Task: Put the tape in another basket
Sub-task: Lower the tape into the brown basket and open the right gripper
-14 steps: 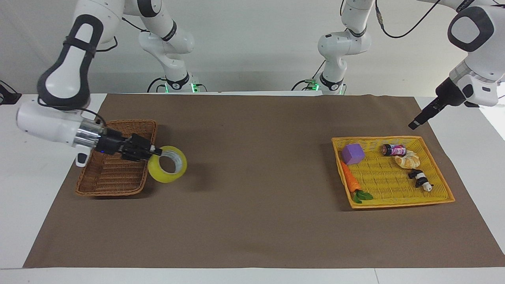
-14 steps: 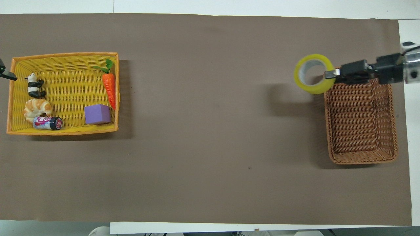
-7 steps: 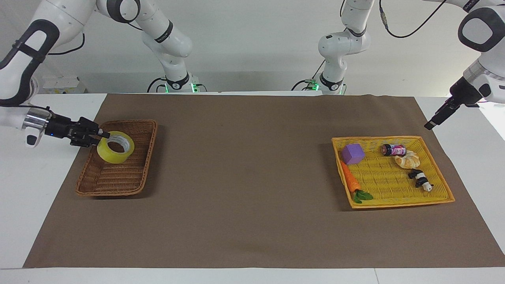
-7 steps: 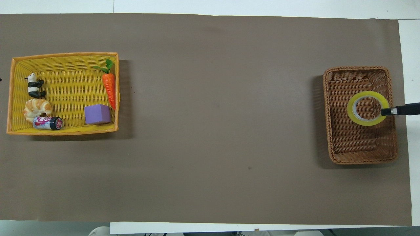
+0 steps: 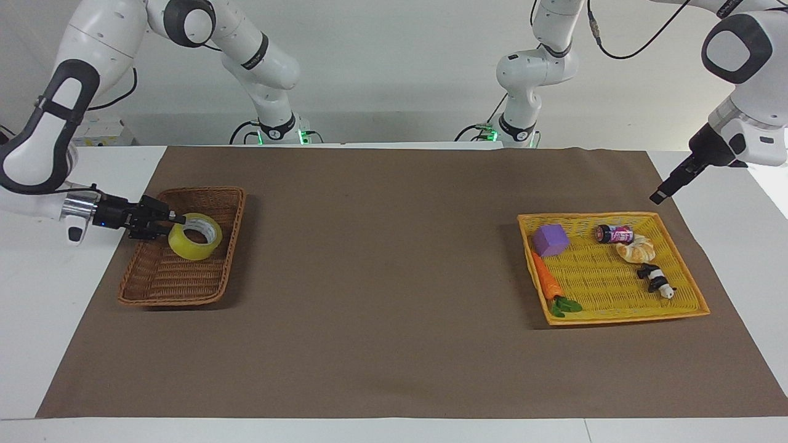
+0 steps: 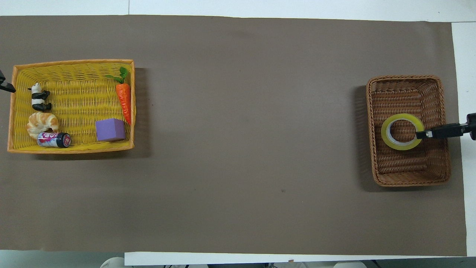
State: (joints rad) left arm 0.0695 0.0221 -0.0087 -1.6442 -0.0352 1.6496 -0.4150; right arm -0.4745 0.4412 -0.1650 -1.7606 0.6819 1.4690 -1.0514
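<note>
Brown wicker basket (image 5: 182, 267) (image 6: 408, 169) at right arm's end of table (image 5: 394, 369) (image 6: 238, 223), on brown mat.
Tape (image 5: 195, 236) (image 6: 401, 131): yellow roll w/ pale core, inside basket area, roughly flat, core opening up; whether it rests on the weave or hangs just above it, can't tell.
Right gripper (image 5: 178, 219) (image 6: 421, 134): reaches in level over basket's outer rim, fingers closed on the roll's wall at the rim nearest that arm.
Left gripper (image 5: 657, 197) (image 6: 11, 89): raised over bare table by yellow tray (image 5: 689, 306) (image 6: 70, 149), arm waiting; finger state can't tell.
Tray contents: purple block (image 5: 550, 240) (image 6: 109, 129), carrot (image 5: 546, 282) (image 6: 124, 97), small can (image 5: 614, 234) (image 6: 54, 139), croissant (image 5: 636, 249) (image 6: 41, 123), panda figure (image 5: 656, 280) (image 6: 38, 101).
</note>
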